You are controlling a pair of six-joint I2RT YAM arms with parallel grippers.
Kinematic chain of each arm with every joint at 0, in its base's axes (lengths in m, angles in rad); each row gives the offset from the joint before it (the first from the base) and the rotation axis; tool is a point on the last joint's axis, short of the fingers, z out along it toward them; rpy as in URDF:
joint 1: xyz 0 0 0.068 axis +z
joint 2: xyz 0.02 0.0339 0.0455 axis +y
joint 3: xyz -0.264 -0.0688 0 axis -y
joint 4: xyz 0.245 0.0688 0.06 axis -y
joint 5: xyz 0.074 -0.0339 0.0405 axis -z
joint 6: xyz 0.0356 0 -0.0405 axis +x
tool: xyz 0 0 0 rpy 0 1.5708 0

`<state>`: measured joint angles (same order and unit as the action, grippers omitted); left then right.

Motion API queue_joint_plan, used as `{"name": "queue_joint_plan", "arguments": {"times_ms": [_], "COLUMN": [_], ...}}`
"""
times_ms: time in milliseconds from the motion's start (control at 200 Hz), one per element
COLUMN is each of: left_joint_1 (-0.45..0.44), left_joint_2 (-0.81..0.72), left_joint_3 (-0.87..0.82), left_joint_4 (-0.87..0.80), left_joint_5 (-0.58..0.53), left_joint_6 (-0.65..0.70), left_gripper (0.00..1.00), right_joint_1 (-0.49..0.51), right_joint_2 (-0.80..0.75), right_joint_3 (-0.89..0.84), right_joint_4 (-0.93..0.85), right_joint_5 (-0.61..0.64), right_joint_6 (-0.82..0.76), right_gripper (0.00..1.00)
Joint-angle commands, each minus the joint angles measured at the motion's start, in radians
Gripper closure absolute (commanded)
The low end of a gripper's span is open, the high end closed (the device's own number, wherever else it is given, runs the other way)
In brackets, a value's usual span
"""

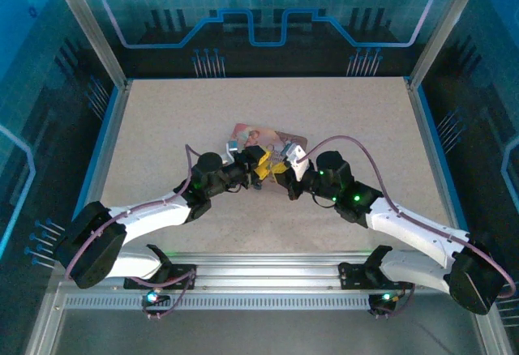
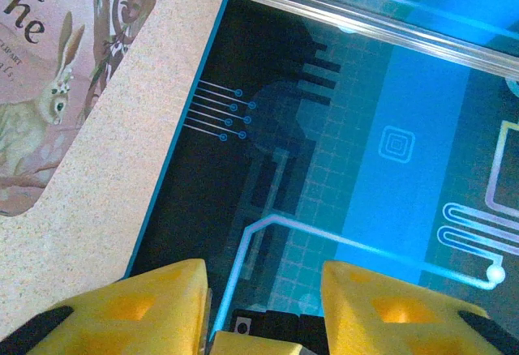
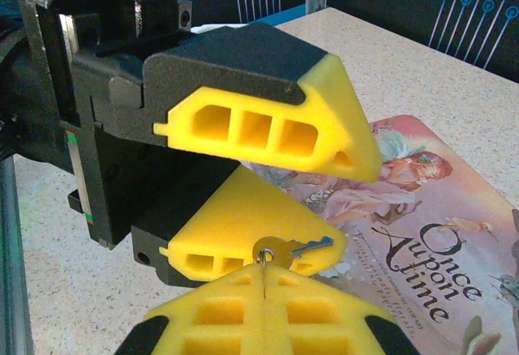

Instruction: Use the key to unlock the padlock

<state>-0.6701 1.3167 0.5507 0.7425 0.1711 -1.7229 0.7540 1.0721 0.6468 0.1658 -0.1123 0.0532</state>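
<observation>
My right gripper [image 3: 266,278] is shut, its yellow pads pinching the small ring of the key [image 3: 293,249]. The key sticks up from the seam, its thin blade pointing right. It lies against the lower finger [image 3: 243,225] of my left gripper [image 3: 361,209], whose jaws stand apart with the upper finger [image 3: 268,132] well above it. Both grippers meet tip to tip at the table's middle, the left gripper [image 1: 261,164] beside the right gripper [image 1: 284,167]. In the left wrist view my left gripper [image 2: 263,270] shows a wide gap. The padlock is hidden.
A pink illustrated tin [image 1: 280,138] lies flat just beyond the two grippers; it also appears as the tin [image 3: 438,233] under the fingers and the tin [image 2: 49,87] at the upper left. The speckled tabletop [image 1: 162,144] is bordered by blue-lit walls.
</observation>
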Motion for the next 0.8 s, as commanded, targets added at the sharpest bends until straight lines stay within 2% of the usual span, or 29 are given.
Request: {"name": "queue_joint_plan", "arguments": {"times_ms": [0,180,320,515,585,655,795], "left_joint_1": [-0.005,-0.006,-0.007,-0.009,-0.008,-0.009,-0.009], "left_joint_2": [-0.007,-0.004,-0.002,0.001,0.001,-0.002,-0.011], "left_joint_3": [-0.02,-0.021,-0.021,-0.023,-0.024,-0.029,-0.052], "left_joint_4": [0.021,0.021,0.023,0.022,0.022,0.013,-0.002], "left_joint_5": [-0.016,-0.015,-0.013,-0.012,-0.012,-0.016,-0.036], "left_joint_6": [0.014,0.015,0.023,0.034,0.035,0.037,0.019], "left_gripper": [0.63,0.73,0.85,0.98,0.96,0.84,0.71], "right_joint_1": [0.016,0.016,0.016,0.012,0.005,-0.003,-0.029], "right_joint_2": [-0.018,-0.015,-0.015,-0.018,-0.02,-0.021,-0.022], "right_joint_3": [-0.013,-0.012,-0.012,-0.008,-0.002,0.017,0.041], "right_joint_4": [0.021,0.031,0.041,0.048,0.043,0.012,-0.031], "right_joint_5": [0.011,0.023,0.027,0.032,0.029,0.022,-0.006], "right_joint_6": [0.022,0.031,0.039,0.047,0.058,0.06,0.028], "right_gripper": [1.0,1.0,1.0,1.0,1.0,1.0,1.0]}}
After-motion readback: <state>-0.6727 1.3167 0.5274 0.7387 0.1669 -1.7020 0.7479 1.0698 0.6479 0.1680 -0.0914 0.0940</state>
